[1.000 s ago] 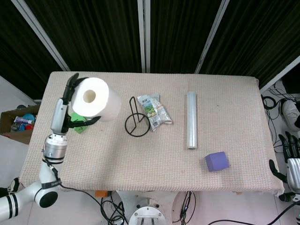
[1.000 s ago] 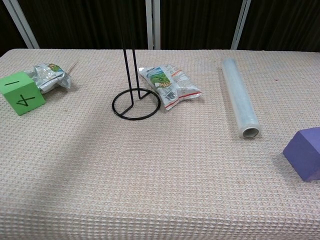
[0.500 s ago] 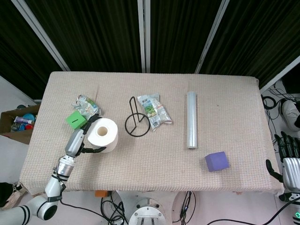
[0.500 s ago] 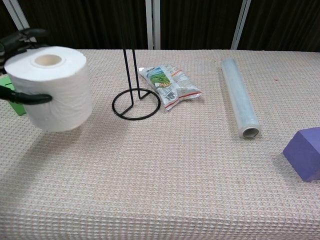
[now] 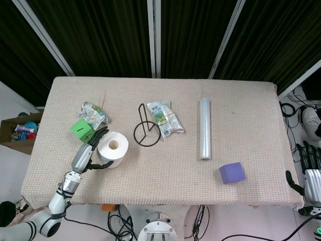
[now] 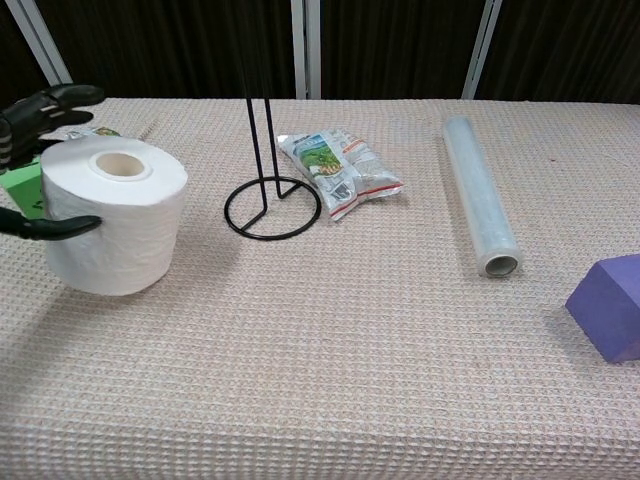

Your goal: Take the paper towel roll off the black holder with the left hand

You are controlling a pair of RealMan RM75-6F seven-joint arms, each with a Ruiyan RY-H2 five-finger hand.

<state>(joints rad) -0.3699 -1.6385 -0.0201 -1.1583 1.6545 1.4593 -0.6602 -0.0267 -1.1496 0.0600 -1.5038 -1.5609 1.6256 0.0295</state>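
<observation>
The left hand (image 5: 89, 153) grips the paper towel roll (image 5: 112, 148), fingers wrapped around its left side, standing it upright on the table (image 5: 165, 175) well left of the black holder (image 5: 146, 131). The right hand (image 5: 310, 165) hangs off the table's right edge, fingers apart and holding nothing.

Robot lab or test cell, not a home: tabletop (image 5: 241, 115) covered in beige woven cloth, backed by black curtains (image 5: 110, 35) with metal poles; loose cables (image 5: 120, 226) seen on the pale floor, cardboard box (image 5: 17, 131) of odds beside it.
</observation>
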